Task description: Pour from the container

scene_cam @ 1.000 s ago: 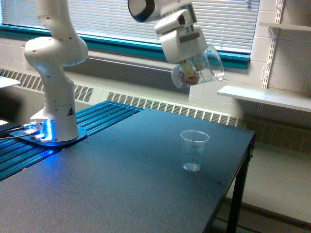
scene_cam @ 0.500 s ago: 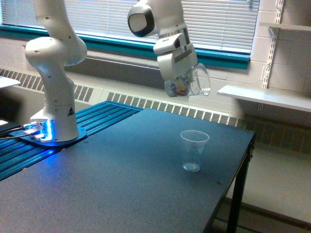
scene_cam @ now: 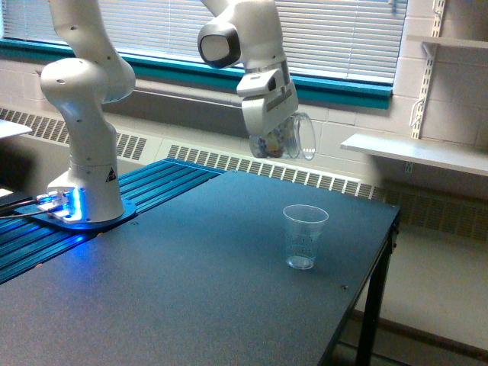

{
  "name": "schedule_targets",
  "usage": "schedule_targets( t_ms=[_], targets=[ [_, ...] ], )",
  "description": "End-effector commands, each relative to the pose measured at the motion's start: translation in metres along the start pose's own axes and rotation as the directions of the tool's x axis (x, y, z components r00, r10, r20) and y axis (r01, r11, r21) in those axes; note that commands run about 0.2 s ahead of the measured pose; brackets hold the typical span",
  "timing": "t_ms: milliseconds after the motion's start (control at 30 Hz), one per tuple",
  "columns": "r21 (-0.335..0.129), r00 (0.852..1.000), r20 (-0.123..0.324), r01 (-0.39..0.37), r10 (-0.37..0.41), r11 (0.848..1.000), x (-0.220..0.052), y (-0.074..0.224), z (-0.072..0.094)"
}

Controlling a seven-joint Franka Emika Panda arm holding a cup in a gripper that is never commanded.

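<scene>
Clear pitcher (scene_cam: 288,138) in gripper (scene_cam: 274,139), small pieces inside; cup (scene_cam: 304,235) upright on table (scene_cam: 191,290).

In the upper middle of the frame, the gripper (scene_cam: 273,137) is holding the pitcher (scene_cam: 286,138) in the air, its open mouth pointing toward the frame's right. Lower down, right of centre, a cup (scene_cam: 304,236) is standing upright on the dark counter (scene_cam: 175,290), well apart from the pitcher.

Clear pitcher (scene_cam: 286,139) with perhaps multicoloured contents; dark table (scene_cam: 191,290); white arm (scene_cam: 84,114).
</scene>
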State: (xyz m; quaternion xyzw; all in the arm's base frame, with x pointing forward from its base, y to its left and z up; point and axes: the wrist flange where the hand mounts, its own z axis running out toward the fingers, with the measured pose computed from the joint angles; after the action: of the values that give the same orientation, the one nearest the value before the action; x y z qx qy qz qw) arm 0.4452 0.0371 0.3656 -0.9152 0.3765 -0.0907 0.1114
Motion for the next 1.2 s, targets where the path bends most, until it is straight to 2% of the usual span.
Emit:
schedule_targets(
  t_ms=[33,333,467,667,933,1200],
  targets=[
    [-0.033,0.997,0.029,-0.07,0.071,0.997,0.002,0.017,0.017],
    [-0.086,0.99,0.05,-0.129,0.134,0.988,0.011,0.041,0.037],
    [-0.063,0.981,0.065,-0.179,0.183,0.982,0.018,0.048,0.041],
    [-0.077,0.97,0.04,-0.235,0.238,0.969,0.025,0.055,0.042],
    [-0.093,0.97,0.011,-0.24,0.242,0.966,0.023,0.05,0.041],
    [-0.123,0.969,0.035,-0.238,0.244,0.963,0.015,0.045,0.047]
  ],
)
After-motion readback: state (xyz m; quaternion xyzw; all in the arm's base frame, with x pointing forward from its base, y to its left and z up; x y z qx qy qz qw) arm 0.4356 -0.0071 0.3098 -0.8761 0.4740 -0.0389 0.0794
